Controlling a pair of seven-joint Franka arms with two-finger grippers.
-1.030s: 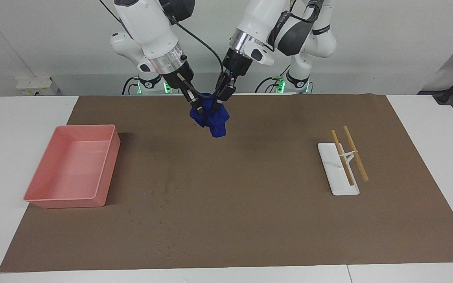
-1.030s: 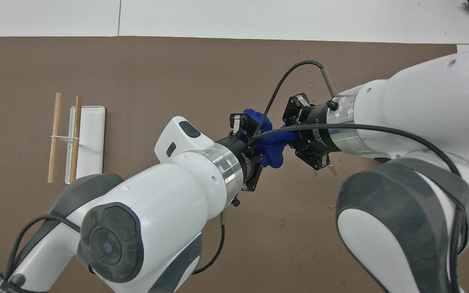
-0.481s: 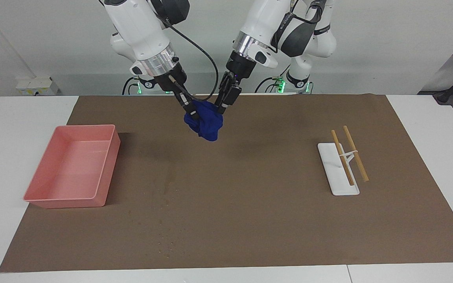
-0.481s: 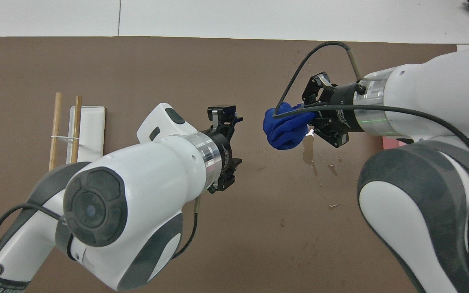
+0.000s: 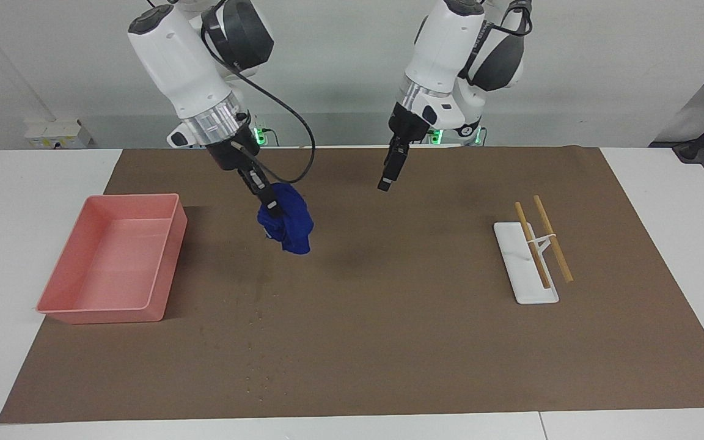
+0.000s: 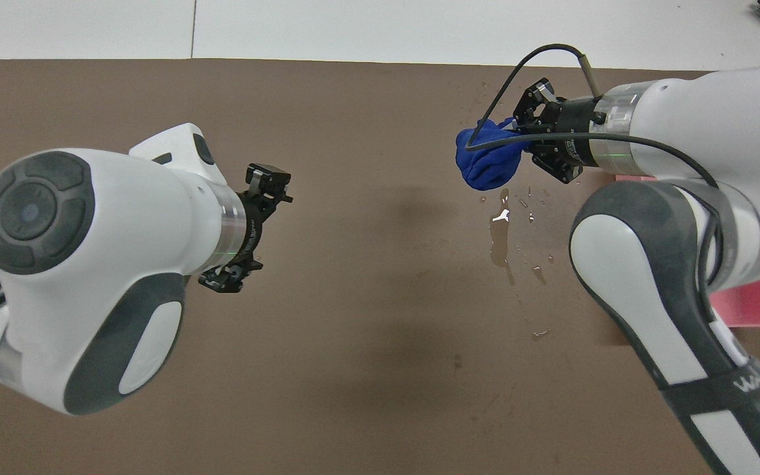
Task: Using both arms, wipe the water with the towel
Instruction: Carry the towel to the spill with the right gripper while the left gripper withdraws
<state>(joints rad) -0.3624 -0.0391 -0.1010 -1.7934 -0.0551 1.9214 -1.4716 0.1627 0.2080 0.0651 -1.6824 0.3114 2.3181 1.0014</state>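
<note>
My right gripper [image 5: 271,208] is shut on the blue towel [image 5: 288,227], a wrinkly lump that hangs a little above the brown mat. It also shows in the overhead view [image 6: 485,165] at the right gripper [image 6: 525,142]. The water [image 6: 500,234] is a thin damp streak with droplet specks; in the facing view the streak [image 5: 260,284] is faint. The towel is over the mat close to the streak's end farther from the robots. My left gripper [image 5: 387,177] is open and empty, raised over the mat's middle, well apart from the towel.
A pink tray [image 5: 162,269] stands at the right arm's end of the mat. A white holder [image 5: 526,287] with two wooden sticks [image 5: 550,235] lies toward the left arm's end. The brown mat [image 5: 425,342] covers most of the table.
The left gripper let go of the towel and drew back toward its own side. The right gripper carried the towel alone toward the water streak and lower.
</note>
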